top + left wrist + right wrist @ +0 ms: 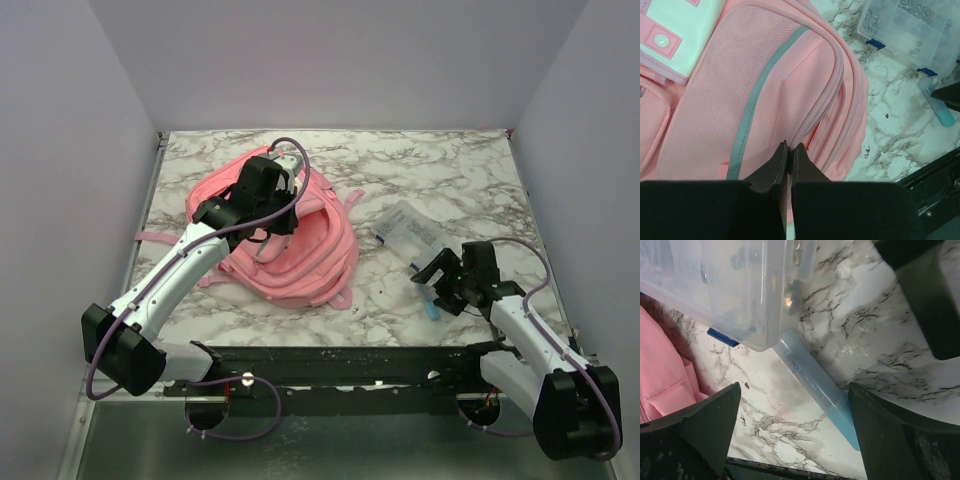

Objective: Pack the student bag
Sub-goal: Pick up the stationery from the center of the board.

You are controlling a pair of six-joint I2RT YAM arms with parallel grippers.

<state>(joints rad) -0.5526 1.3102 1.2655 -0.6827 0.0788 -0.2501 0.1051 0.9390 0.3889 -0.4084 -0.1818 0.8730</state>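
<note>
- The student bag (300, 250) lay slumped on the marble worktop (420, 165), left of centre and front side up, with its grey-trimmed mesh pocket (755, 100) facing the left wrist camera.
- The left pincer (790, 148) was clenched, its tips pressed together against the zip seam (832, 90) that runs along the pocket's edge. Whether a zip pull or a fold of fabric was caught between the tips could not be told.
- The right pincer (794, 405) was released and spread wide, low over the worktop. A slim blue tube (812, 380) lay slantwise between its two fingers, untouched by either.
- One end of the tube ran under the corner of a clear plastic compartment box (730, 290), which sat just beside the bag.
- Judged from this, the step in hand was twofold: the left arm working at the bag's opening, and the right arm lining up to pick the first item.
- A wide open mouth showed on the bag, and nothing appeared to be packed yet, so the task looked to be at an early stage.
- The next move would call for the right pincer to lower and close across the tube's free end, clear of the box corner. The tube lay flat and thin on the hard surface, so the fingers would need to nearly touch the worktop.
- The bag was already held open for things to go in.
</note>
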